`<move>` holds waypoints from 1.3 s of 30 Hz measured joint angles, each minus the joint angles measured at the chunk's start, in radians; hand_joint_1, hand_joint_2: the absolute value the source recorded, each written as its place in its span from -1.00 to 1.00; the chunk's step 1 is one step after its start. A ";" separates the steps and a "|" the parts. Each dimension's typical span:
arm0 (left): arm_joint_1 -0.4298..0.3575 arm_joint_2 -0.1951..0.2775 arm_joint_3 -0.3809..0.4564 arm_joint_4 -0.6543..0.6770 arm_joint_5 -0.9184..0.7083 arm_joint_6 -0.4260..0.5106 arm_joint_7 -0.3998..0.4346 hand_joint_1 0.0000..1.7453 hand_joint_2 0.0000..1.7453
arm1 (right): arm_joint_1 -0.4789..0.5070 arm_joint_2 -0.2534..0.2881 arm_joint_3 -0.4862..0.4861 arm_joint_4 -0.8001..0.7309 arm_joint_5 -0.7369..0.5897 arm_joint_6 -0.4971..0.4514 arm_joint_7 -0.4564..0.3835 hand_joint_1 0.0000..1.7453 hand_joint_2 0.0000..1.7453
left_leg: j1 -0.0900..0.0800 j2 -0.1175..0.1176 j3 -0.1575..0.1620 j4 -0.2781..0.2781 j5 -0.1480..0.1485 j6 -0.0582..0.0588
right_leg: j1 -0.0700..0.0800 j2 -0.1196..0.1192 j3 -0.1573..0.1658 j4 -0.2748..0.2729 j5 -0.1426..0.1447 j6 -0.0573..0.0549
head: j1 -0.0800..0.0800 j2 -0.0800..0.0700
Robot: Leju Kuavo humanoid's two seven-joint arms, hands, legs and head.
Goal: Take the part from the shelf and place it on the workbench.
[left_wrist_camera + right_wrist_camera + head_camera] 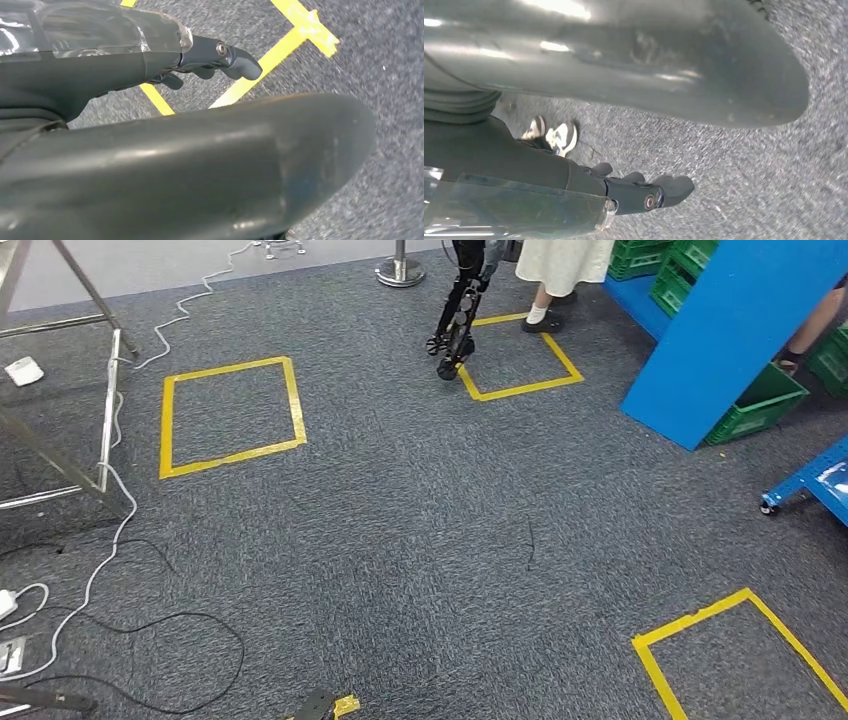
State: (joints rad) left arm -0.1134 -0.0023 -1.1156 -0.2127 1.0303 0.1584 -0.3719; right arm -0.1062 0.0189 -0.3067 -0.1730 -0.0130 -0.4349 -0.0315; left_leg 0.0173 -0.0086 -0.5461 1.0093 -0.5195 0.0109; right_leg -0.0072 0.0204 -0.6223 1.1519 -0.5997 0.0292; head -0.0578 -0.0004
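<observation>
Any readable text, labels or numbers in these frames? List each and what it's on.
None readable.
Yellow tape squares on the carpet: plain outlines, no lettering.
Green crates and blue shelf panel: no visible markings.
White device by the metal frame: too small to tell.
Left hand and right hand: no labels.

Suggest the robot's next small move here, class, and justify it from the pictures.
Probably turn and step toward the blue shelf with green crates at upper right. Both the left hand and right hand hang over grey carpet holding nothing, with no part within reach.
</observation>
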 joint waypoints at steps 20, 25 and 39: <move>0.000 -0.010 -0.001 0.002 -0.050 0.002 0.015 -1.00 -1.00 | 0.006 0.010 0.000 0.000 0.013 -0.015 0.043 -1.00 -1.00 | -0.002 0.001 -0.127 0.257 -0.103 -0.043 | 0.010 0.020 0.077 -0.154 0.092 -0.057 | -0.009 0.000; -0.002 -0.010 -0.007 0.002 -0.072 -0.001 0.032 -1.00 -1.00 | 0.008 0.018 0.000 0.001 0.040 -0.003 0.045 -1.00 -1.00 | 0.003 -0.084 -0.026 0.022 0.002 -0.031 | 0.004 0.075 0.079 -0.142 0.076 -0.033 | -0.007 0.000; -0.037 -0.019 -0.016 0.003 -0.080 0.000 0.066 -1.00 -1.00 | 0.015 0.017 0.002 0.001 0.041 0.033 -0.010 -1.00 -1.00 | -0.009 0.085 0.012 0.007 -0.023 -0.007 | 0.014 -0.076 0.051 -0.118 0.090 -0.025 | 0.002 0.000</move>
State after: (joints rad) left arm -0.1508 -0.0209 -1.1318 -0.2093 0.9498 0.1583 -0.3055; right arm -0.0909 0.0355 -0.3044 -0.1721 0.0281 -0.4014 -0.0420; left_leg 0.0078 0.0768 -0.5339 1.0160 -0.5428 0.0039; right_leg 0.0065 -0.0553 -0.5712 1.0339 -0.5101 0.0044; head -0.0554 -0.0004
